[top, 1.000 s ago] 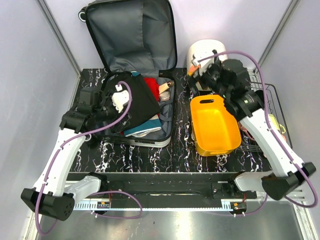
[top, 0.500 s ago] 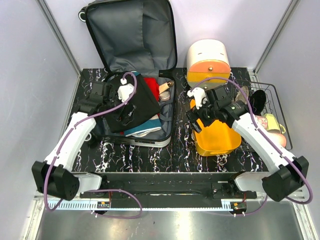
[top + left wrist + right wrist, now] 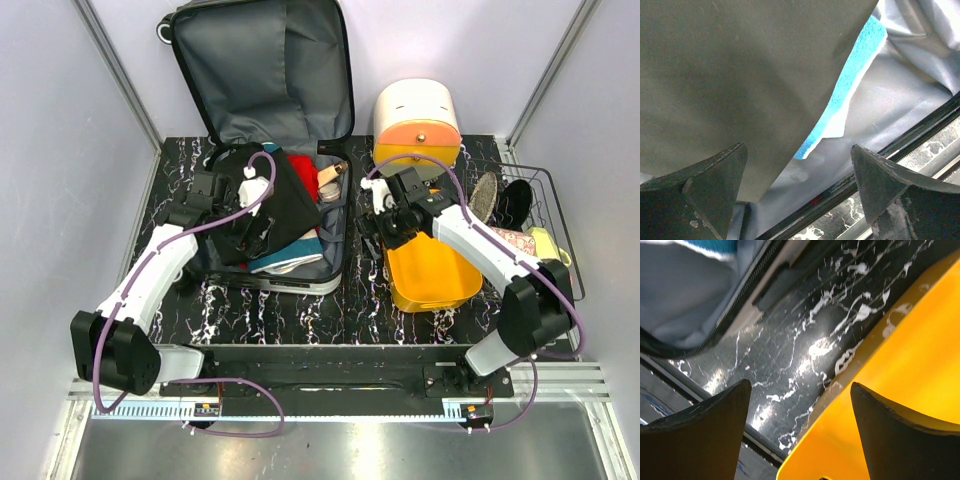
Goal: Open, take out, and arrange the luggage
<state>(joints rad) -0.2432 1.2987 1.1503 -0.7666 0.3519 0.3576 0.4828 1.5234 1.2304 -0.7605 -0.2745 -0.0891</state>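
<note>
From above, we see the luggage point(image 3: 300, 283) at the back left of the table point(image 3: 300, 312), its lid point(image 3: 265, 75) leaning open. The left gripper point(image 3: 258, 228) hangs over a black garment point(image 3: 290, 200) inside, and the right gripper point(image 3: 376, 228) sits between the case and the orange tray point(image 3: 435, 275).

On the left wrist, our fingers are spread and empty above the garment. Closing here may pinch the grey lining point(image 3: 890, 120) or drag the blue towel point(image 3: 852, 80) along.

On the right wrist, the fingers gape over bare table. Dropping could clip the tray's rim.
</note>
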